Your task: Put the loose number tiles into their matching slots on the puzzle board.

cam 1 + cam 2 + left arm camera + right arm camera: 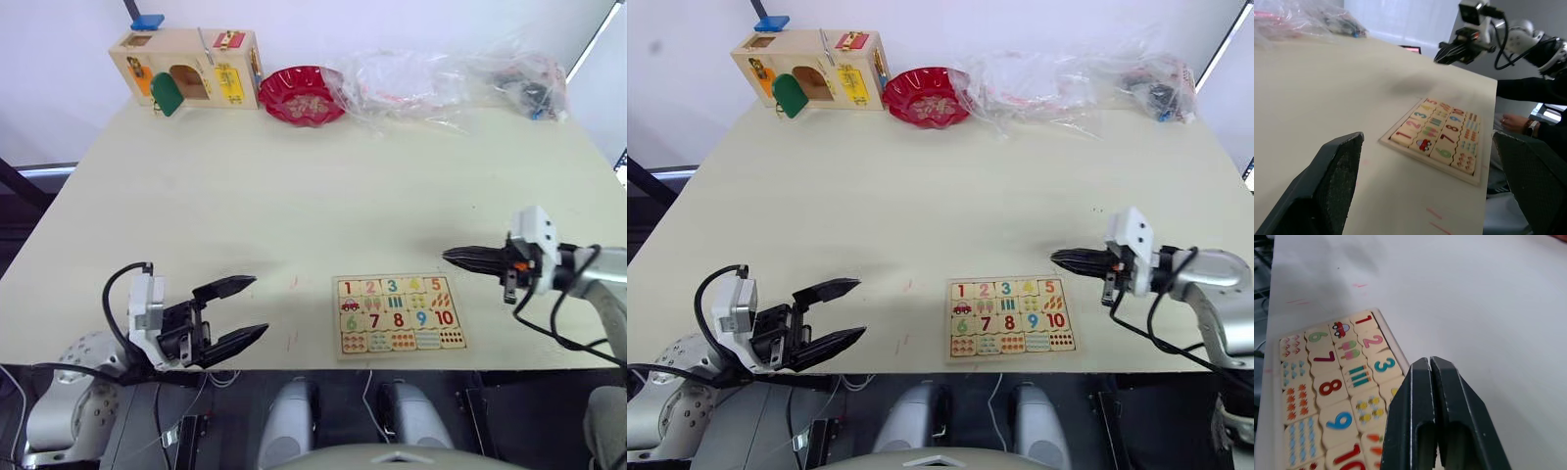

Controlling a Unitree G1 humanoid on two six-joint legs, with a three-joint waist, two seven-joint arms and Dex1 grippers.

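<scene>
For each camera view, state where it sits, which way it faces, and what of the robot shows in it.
Head views: above the table, looking forward and down on the puzzle board; both arms show, left claw open, right claw shut.
Left wrist view: low over the table, looking between its own fingers at the puzzle board and the right claw; a person's hand lies beyond.
Right wrist view: above the board's edge, looking down past its shut fingers.
All views share the puzzle board.

The left gripper has two black, tapering fingers on a black block, backed by a white housing with a looping black cable and a grey, rounded forearm. The right gripper has matching black fingers, a white boxy module at 12 o'clock, small orange accents, black cables and a silver-grey arm.
</scene>
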